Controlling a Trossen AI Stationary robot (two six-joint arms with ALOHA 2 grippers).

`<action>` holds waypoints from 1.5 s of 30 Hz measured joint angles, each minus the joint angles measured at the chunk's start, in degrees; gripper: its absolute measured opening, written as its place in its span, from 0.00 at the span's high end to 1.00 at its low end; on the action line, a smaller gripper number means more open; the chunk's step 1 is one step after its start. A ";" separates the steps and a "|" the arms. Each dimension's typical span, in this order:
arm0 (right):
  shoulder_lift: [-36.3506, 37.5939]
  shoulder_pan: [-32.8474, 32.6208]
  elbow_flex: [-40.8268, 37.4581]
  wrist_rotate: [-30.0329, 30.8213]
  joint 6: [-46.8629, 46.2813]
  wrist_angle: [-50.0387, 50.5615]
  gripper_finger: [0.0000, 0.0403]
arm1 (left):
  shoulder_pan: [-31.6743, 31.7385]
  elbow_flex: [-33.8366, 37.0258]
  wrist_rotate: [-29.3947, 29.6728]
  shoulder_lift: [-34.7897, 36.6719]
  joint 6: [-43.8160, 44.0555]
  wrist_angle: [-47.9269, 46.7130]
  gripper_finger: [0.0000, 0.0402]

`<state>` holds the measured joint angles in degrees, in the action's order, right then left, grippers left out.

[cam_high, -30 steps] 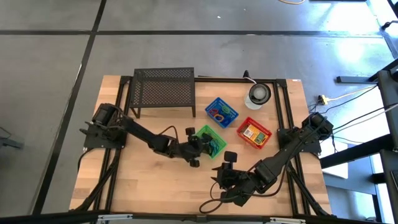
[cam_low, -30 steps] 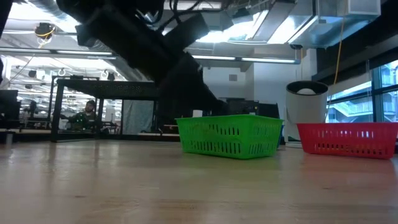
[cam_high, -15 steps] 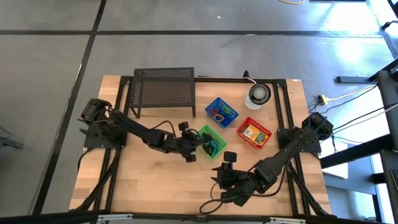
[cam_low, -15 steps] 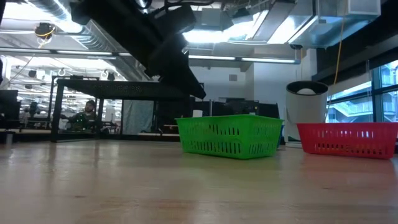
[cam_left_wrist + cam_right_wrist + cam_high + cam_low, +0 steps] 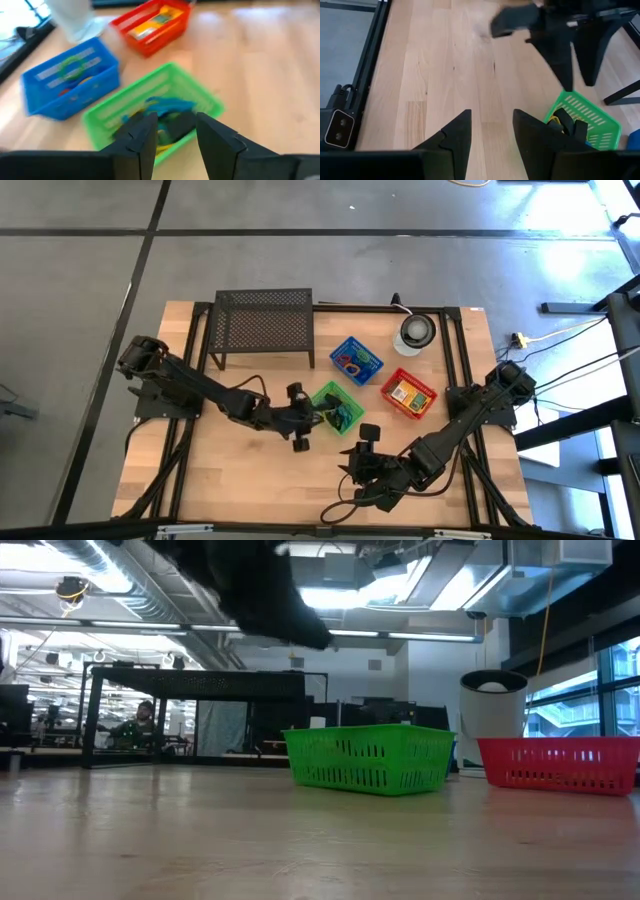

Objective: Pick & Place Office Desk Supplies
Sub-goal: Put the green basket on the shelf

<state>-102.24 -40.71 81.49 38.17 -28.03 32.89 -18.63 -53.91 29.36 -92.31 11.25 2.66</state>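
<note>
The office desk supplies lie sorted in three small baskets right of the table's middle. The green basket [image 5: 338, 406] [image 5: 150, 115] holds blue loops [image 5: 167, 105] and black clips [image 5: 176, 125]. The blue basket [image 5: 356, 360] [image 5: 70, 75] holds coloured loops, and the red basket [image 5: 408, 392] [image 5: 152, 22] holds yellow-orange packets [image 5: 150, 22]. My left gripper [image 5: 316, 418] [image 5: 175, 131] hangs open and empty just left of the green basket, above it. My right gripper [image 5: 355, 452] [image 5: 492, 125] waits open over bare wood near the front edge.
A black mesh rack [image 5: 262, 325] stands at the far edge, left of the baskets. A round white and grey object [image 5: 415, 333] sits at the far right. Bare wood [image 5: 230, 470] lies left of and in front of the green basket.
My left gripper has risen from the green basket and drawn back a little toward the table's left edge, rolling slightly; in the low view its dark shape has climbed to the picture's top. The baskets have stayed where they were.
</note>
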 joint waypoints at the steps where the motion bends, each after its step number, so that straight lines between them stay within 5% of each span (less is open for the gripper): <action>1: -0.01 0.00 0.00 0.14 -0.07 -0.15 0.64 | -0.39 0.00 -0.68 0.00 0.00 1.34 0.68; 14: -0.07 -1.26 -0.03 3.68 0.61 6.41 0.64 | 1.24 0.02 -6.49 -7.45 -1.32 18.21 0.53; 20: 0.74 -4.13 -5.49 16.86 -6.74 12.46 0.64 | 2.37 -2.36 -12.52 -13.67 -1.29 22.98 0.47; 27: 4.80 -4.79 -10.92 19.48 -13.02 12.98 0.64 | 2.71 -12.67 -11.96 -21.75 -2.95 12.88 0.45; 34: 7.72 -4.57 -16.76 19.44 -19.45 13.07 0.64 | 2.62 -22.11 -4.89 -26.94 -3.03 -4.88 0.45; 40: 7.85 -4.39 -16.83 19.42 -19.31 12.74 0.64 | 2.62 -23.28 -7.45 -27.09 -3.06 -7.74 0.47; 45: 7.85 -4.39 -16.83 19.72 -19.08 12.67 0.64 | 2.51 -23.28 -9.23 -26.80 -5.62 -11.01 0.59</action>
<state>-94.39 -45.10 64.66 57.88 -47.11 45.56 -16.12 -77.19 20.13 -119.11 5.63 -8.35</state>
